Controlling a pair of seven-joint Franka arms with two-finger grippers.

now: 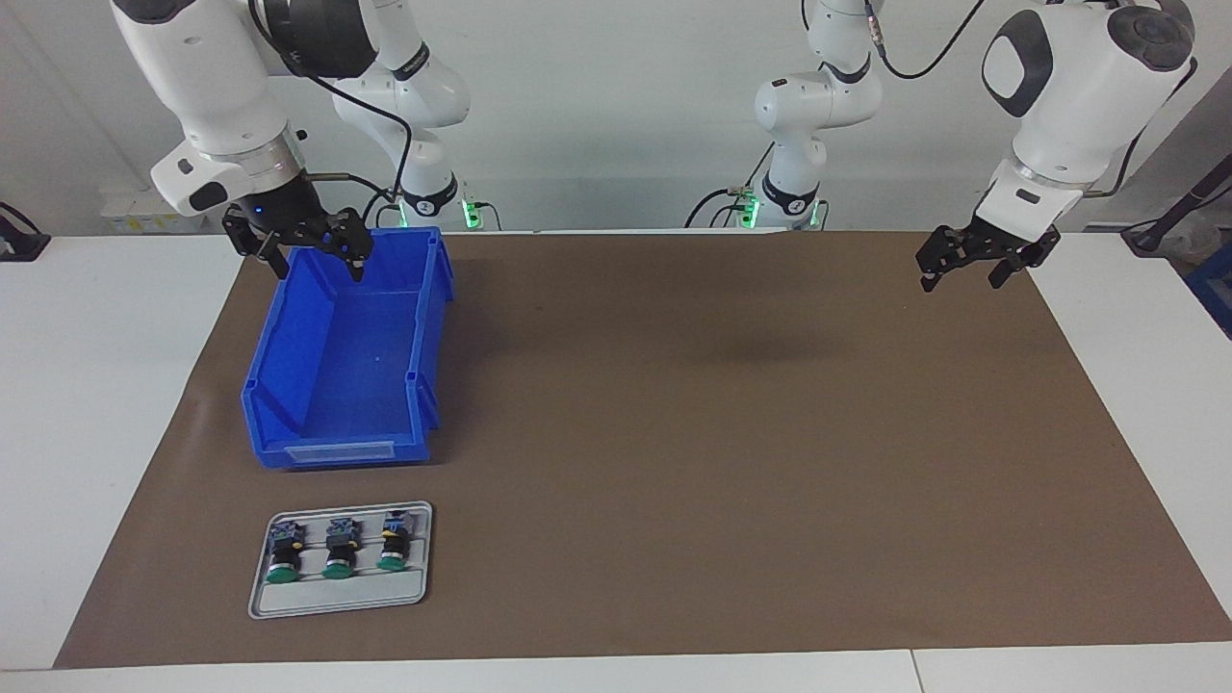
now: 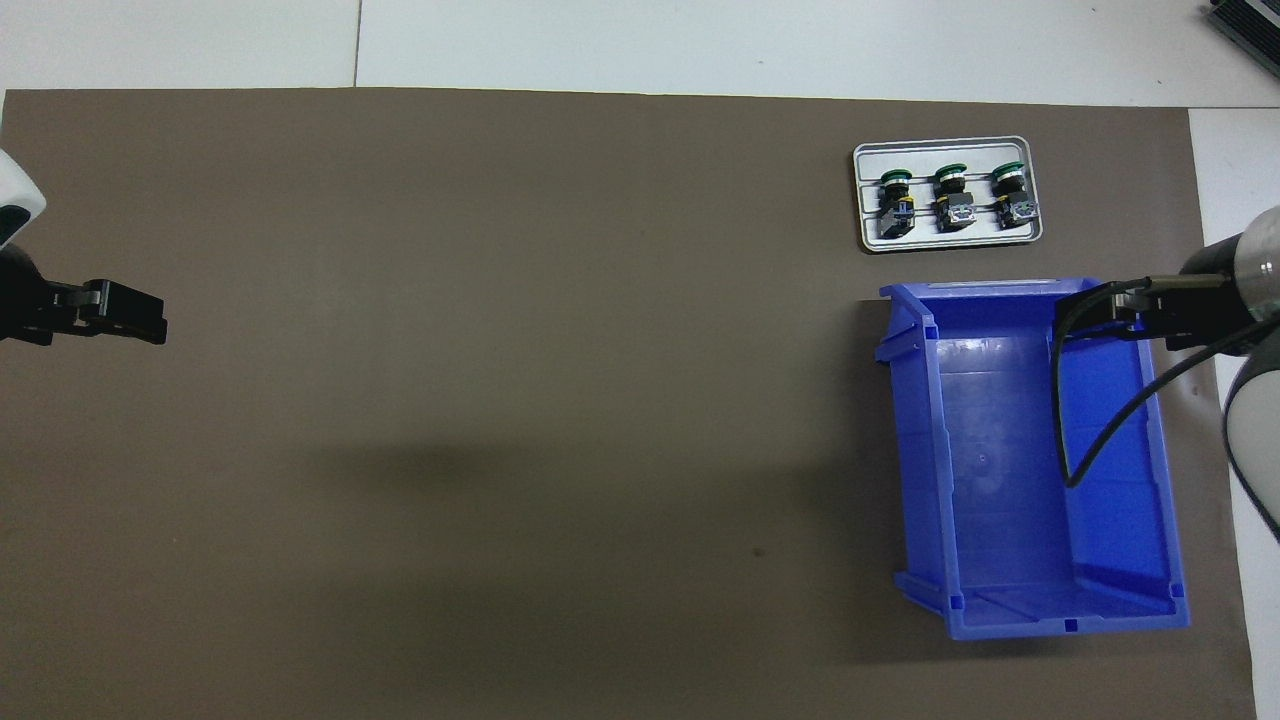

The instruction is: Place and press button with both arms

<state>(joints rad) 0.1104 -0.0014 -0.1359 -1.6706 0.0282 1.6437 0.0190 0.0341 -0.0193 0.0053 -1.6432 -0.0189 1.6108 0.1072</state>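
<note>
Three green-capped buttons (image 1: 339,551) (image 2: 952,198) lie side by side in a small grey tray (image 1: 342,602) (image 2: 948,238), at the right arm's end of the table and farther from the robots than the blue bin. Each has a black body and a grey-blue end block that points toward the robots. My right gripper (image 1: 316,265) (image 2: 1095,310) hangs open and empty over the blue bin (image 1: 289,366) (image 2: 1110,440), at the bin's end nearest the tray. Over the brown mat (image 1: 722,433) at the left arm's end, my left gripper (image 1: 962,281) (image 2: 140,315) hangs open with nothing in it.
The blue bin holds nothing and stands between the robots and the tray. A black cable (image 2: 1065,420) from the right arm's wrist loops over it. The brown mat covers most of the white table (image 1: 96,385).
</note>
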